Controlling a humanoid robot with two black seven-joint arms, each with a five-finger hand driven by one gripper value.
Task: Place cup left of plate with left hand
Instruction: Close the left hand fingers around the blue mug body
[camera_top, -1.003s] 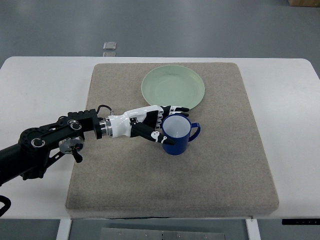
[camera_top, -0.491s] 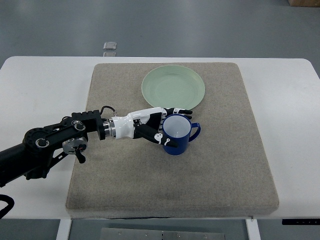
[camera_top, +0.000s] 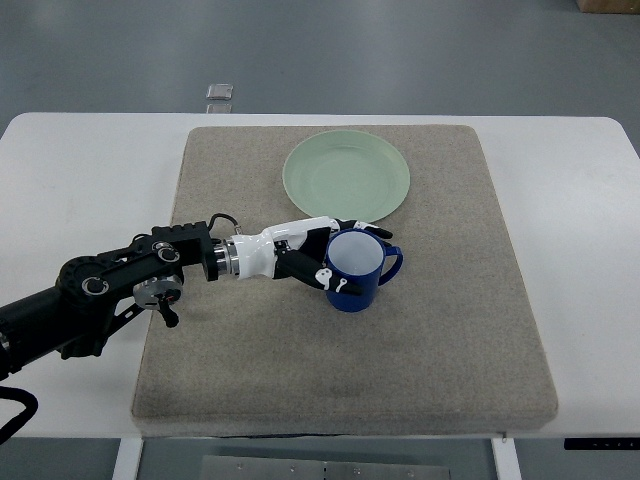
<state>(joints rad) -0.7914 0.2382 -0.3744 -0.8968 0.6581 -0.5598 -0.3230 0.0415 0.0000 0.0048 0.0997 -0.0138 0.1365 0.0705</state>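
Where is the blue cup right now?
The cup stands on the mat near the middle of the top view, just below the plate, with the left hand wrapped around its left side.

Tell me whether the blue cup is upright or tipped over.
Upright. The blue cup stands on the mat with its open mouth facing up and its handle pointing right; the left robot hand wraps its left side.

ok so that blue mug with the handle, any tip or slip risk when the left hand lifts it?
The blue mug looks rigid and glossy, so it may slip. The left hand grips the side opposite the handle, so it might tilt. Upright on the grey mat, it seems unlikely to roll.
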